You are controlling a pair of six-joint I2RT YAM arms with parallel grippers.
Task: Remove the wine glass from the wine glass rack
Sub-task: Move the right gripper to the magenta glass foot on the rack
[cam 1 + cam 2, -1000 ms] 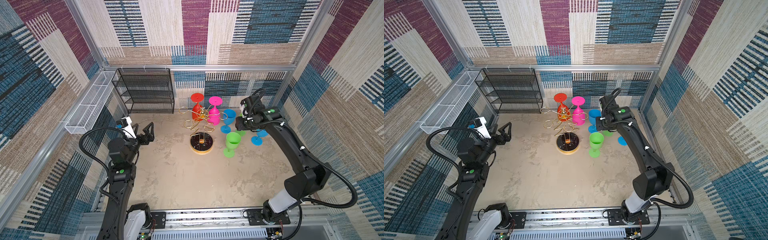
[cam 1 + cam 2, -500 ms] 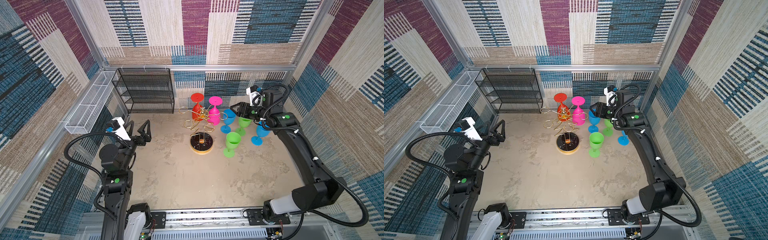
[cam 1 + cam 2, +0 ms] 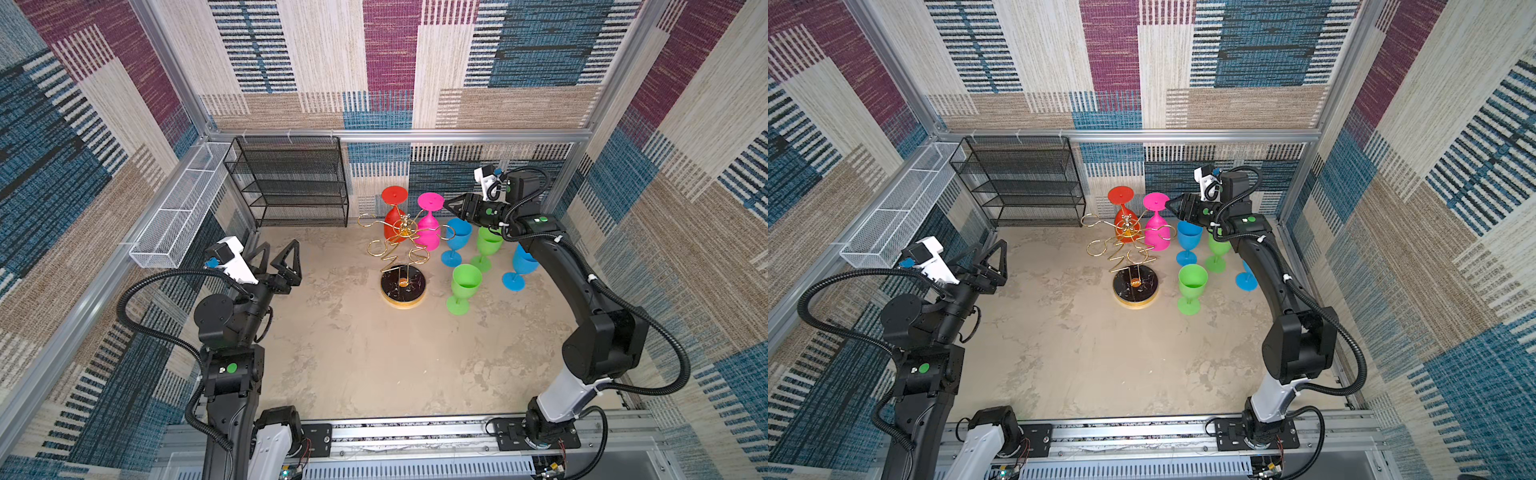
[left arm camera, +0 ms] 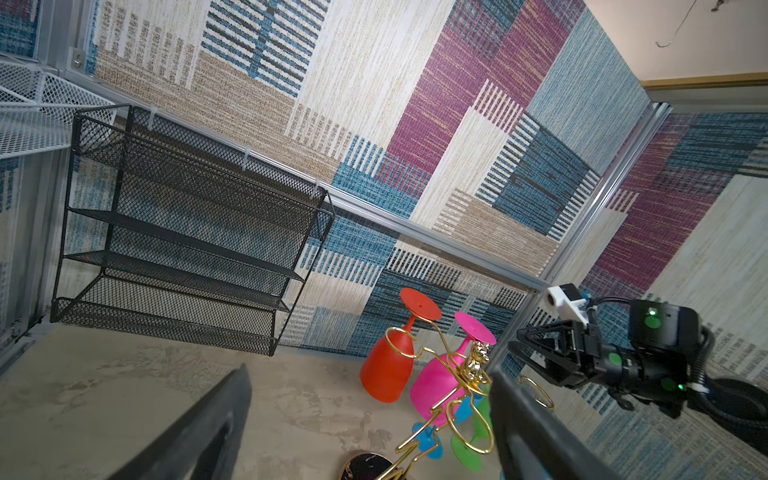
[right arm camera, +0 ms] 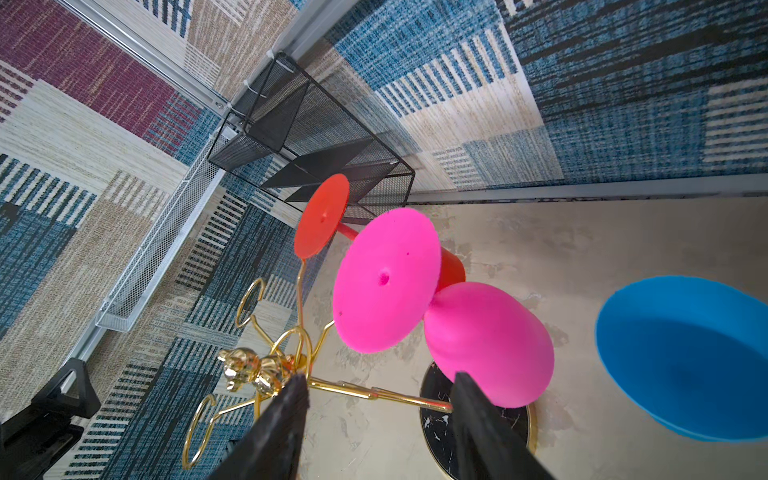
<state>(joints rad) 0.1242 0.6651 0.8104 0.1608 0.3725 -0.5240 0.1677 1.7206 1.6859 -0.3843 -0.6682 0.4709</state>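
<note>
**Right pincer hovering at the pink glass, rack holding two glasses**

The wine glass rack (image 3: 402, 227) is standing toward the back of the tabletop (image 3: 353, 353), in front of the black mesh shelf unit (image 3: 291, 183). Two glasses are hanging upside down from its ring-ended arms, feet uppermost: a red wine glass (image 3: 392, 226) on the side nearer the shelf, and a pink wine glass (image 3: 428, 235) just beside it.

The right gripper (image 3: 451, 208) is reaching in from the right, level with the pink glass's foot and just beside it. In the right wrist view its fingers (image 5: 291, 415) are standing partway apart and gripping nothing. A gold rack arm is showing in the gap between them, and the pink bowl (image 5: 486, 345) is lying just past one fingertip.

The left gripper (image 3: 279, 245) is hanging well apart from the rack on the left, its jaws spread wide and empty.

Two blue glasses (image 3: 457, 232) and two green glasses (image 3: 467, 282) are standing upright on the table to the right of the rack.
</note>
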